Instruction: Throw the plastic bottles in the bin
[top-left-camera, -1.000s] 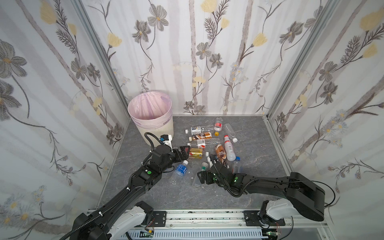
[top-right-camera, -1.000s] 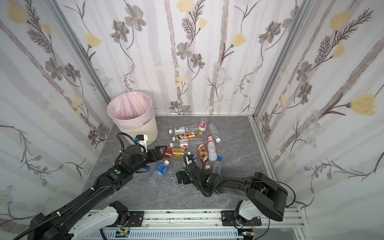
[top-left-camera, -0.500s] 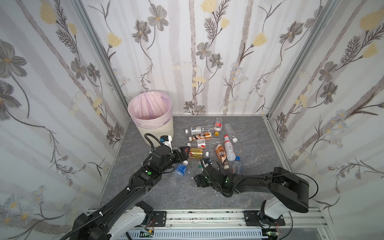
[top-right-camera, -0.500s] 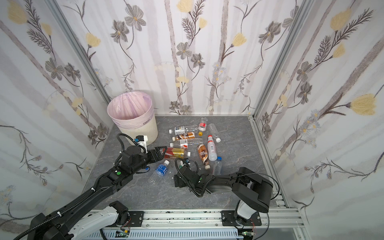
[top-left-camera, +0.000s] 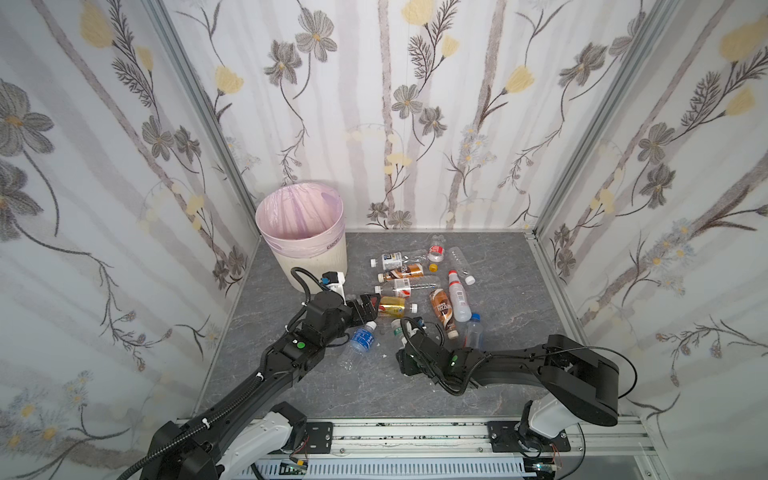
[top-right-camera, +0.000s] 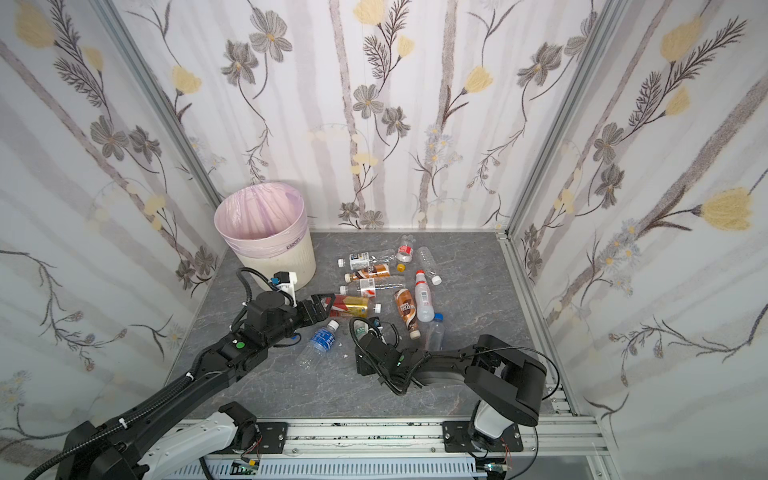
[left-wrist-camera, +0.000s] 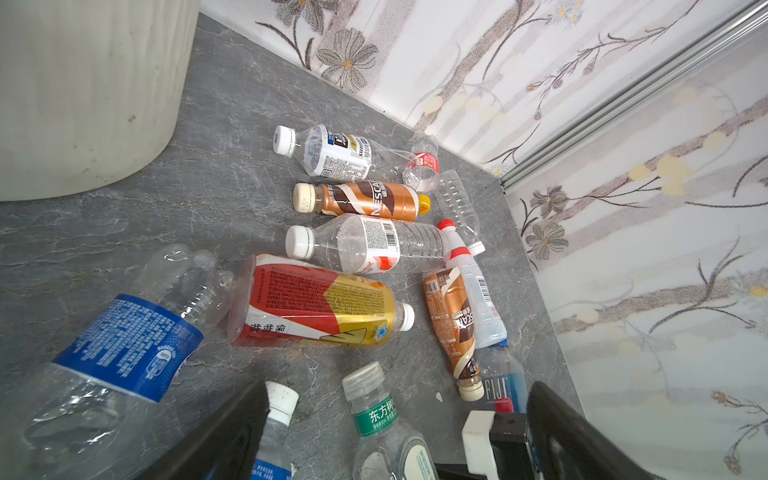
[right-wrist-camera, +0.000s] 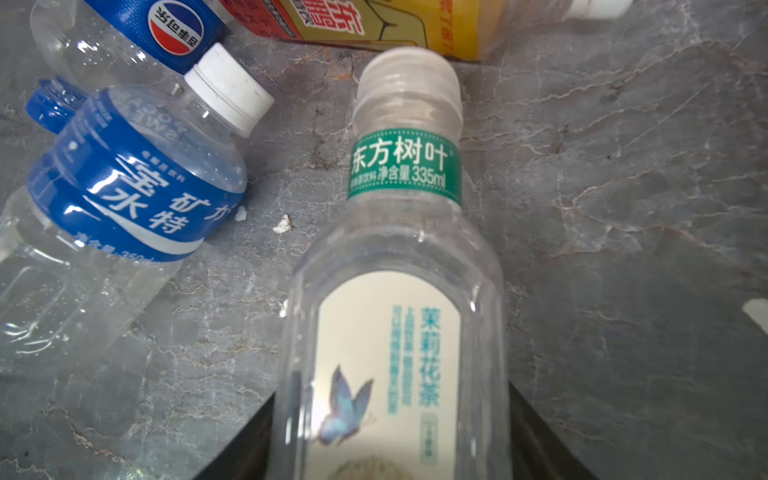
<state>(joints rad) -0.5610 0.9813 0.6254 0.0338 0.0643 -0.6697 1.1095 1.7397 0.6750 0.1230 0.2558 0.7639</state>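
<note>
Several plastic bottles lie on the grey floor right of the bin (top-left-camera: 316, 266) (top-right-camera: 282, 266) (left-wrist-camera: 83, 104), a cream ribbed basket with a pink bag. My right gripper (top-left-camera: 405, 338) (top-right-camera: 368, 338) (right-wrist-camera: 390, 449) is low on the floor, closing on a clear bottle with a green neck band (right-wrist-camera: 399, 257) (left-wrist-camera: 374, 415); the fingers (right-wrist-camera: 540, 449) do not yet grip it. My left gripper (top-left-camera: 368, 305) (top-right-camera: 322, 305) (left-wrist-camera: 395, 436) is open and holds nothing. It hovers by the red-and-gold bottle (top-left-camera: 390, 305) (left-wrist-camera: 320, 307) and a blue-labelled bottle (top-left-camera: 361, 338) (right-wrist-camera: 137, 187).
More bottles lie behind: two brown coffee bottles (top-left-camera: 442, 309) (top-left-camera: 401, 272), a white one with a red cap (top-left-camera: 457, 295), a Fiji bottle (top-left-camera: 473, 330). A clear Pepsi-labelled bottle (left-wrist-camera: 124, 345) lies under my left arm. Papered walls close in three sides.
The right jaws have narrowed around the green-banded bottle, and the right arm's elbow has drawn in toward the middle. The left arm has stayed put, open.
</note>
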